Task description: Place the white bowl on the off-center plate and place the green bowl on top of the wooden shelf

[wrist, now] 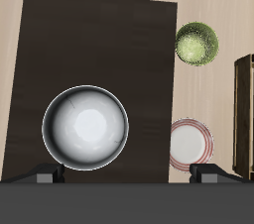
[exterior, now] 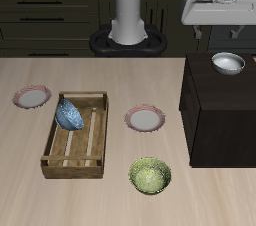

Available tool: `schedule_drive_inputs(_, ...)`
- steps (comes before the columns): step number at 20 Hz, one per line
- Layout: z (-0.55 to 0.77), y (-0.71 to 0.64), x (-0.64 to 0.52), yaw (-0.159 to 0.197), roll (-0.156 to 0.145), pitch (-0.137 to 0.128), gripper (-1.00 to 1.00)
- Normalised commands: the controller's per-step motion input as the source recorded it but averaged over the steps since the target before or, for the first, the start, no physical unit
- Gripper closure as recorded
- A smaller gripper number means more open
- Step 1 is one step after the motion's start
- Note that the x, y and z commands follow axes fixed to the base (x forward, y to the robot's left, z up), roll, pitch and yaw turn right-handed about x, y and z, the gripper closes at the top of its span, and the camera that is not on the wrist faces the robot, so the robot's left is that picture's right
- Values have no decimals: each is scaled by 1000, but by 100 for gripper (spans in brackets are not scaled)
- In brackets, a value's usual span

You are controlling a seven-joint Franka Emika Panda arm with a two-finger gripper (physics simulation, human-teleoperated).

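The white bowl (exterior: 228, 63) (wrist: 85, 127) sits on top of the wooden shelf (exterior: 215, 110) (wrist: 99, 40), near its back edge. My gripper (exterior: 215, 15) (wrist: 127, 175) hangs well above the shelf and the white bowl, open, with nothing between its fingers. The green bowl (exterior: 150, 175) (wrist: 196, 43) rests on the table near the front edge, beside the shelf. The off-center plate (exterior: 32, 96) lies far out toward the table's side. It does not appear in the wrist view.
A second pink-rimmed plate (exterior: 145, 119) (wrist: 189, 143) lies near the table's middle, between the shelf and a light-wood slatted crate (exterior: 75, 138) (wrist: 243, 109). A blue-patterned bowl (exterior: 70, 115) leans inside the crate's back end.
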Motion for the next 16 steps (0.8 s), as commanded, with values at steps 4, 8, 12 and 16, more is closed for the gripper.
schedule_drive_inputs(4,-158,4,-41,17,-10,9,-100)
schedule_drive_inputs(8,-236,-52,-69,10,-7,33,-100)
schedule_drive_inputs(12,-155,-95,48,9,-13,21,-100)
schedule_drive_inputs(16,-120,-71,53,8,-32,9,-100)
